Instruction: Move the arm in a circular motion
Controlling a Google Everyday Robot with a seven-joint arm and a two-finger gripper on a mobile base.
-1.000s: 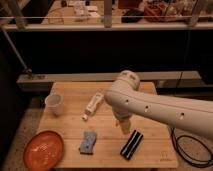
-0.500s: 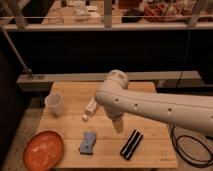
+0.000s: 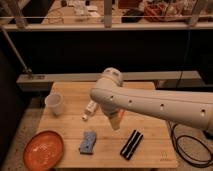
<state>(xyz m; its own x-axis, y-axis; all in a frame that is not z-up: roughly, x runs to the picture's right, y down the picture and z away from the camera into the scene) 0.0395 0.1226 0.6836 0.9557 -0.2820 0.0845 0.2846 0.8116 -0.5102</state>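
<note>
Camera view shows the arm (image 3: 155, 105) reaching in from the right over the wooden table (image 3: 70, 125), its beige gripper (image 3: 116, 120) pointing down above the middle, between a white bottle (image 3: 90, 108) and a black bar (image 3: 131, 144), how far open I cannot tell.

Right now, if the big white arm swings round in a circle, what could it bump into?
The gripper hangs well above the middle of the wooden table, at the end of the arm.
1. The small white bottle lies below and to one side, so a low sweep that way might knock it rolling.
2. The black block and the blue sponge lie close by. A low, wide circle could shove them toward the table's edge.
</note>
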